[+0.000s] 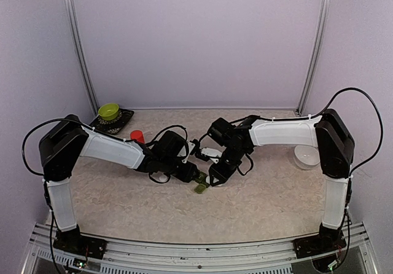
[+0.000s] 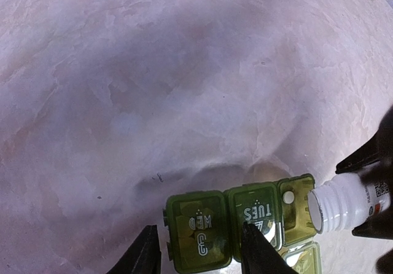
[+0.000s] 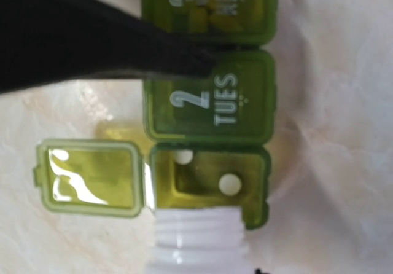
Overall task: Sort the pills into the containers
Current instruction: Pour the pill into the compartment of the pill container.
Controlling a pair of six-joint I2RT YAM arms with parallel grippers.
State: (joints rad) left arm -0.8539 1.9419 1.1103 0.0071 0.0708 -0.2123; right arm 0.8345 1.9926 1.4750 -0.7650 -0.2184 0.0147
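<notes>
The dark green container strip (image 2: 224,225) lies on the table, also showing in the top view (image 1: 201,186). Its WED lid (image 3: 209,7) and TUES lid (image 3: 209,99) are closed. The third compartment (image 3: 209,179) is open, its lid (image 3: 92,177) folded out, with two white pills (image 3: 230,184) inside. My left gripper (image 2: 199,252) is partly closed and grips the strip at the WED compartment; one finger (image 3: 123,46) lies across the strip's top. My right gripper (image 1: 216,174) is shut on a small white bottle (image 2: 344,203), tilted with its mouth (image 3: 199,234) at the open compartment's rim.
A red bottle (image 1: 137,137) stands behind my left arm. A green bowl (image 1: 108,111) sits on a dark tray (image 1: 123,121) at the back left. A white bowl (image 1: 306,156) sits at the right. Both arms meet at the table's middle.
</notes>
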